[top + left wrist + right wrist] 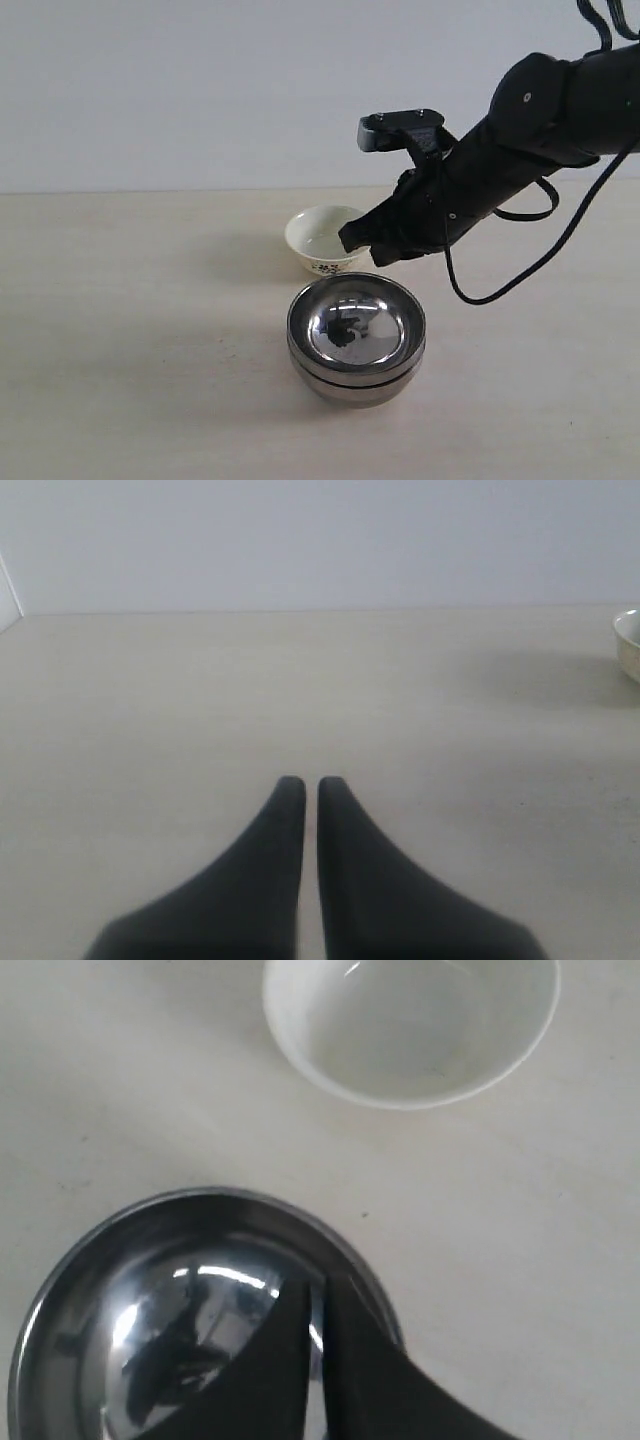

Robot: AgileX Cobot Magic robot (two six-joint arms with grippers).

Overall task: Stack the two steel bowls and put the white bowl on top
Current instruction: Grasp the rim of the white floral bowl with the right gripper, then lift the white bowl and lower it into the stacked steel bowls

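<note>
Pale counter (120, 330) below a white wall carries the two steel bowls (356, 340), already nested, with the white bowl (316, 236) just behind them. The right gripper (348, 238), pinched together and empty, hovers above the stack's far rim, and the white bowl lies just ahead of its tips. The left gripper (311, 783), also closed and empty, sits well apart.

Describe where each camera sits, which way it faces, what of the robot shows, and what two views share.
Exterior: off the arms, looking down across the pale table at the stacked shiny round steel bowls and small cream-white ceramic bowl; right arm and right end effector show.
Left wrist: low, looking along the table toward the wall; shut left end effector shows.
Right wrist: above the steel bowls, looking down; shut right end effector shows.
Shared: the white bowl appears in all three.
</note>
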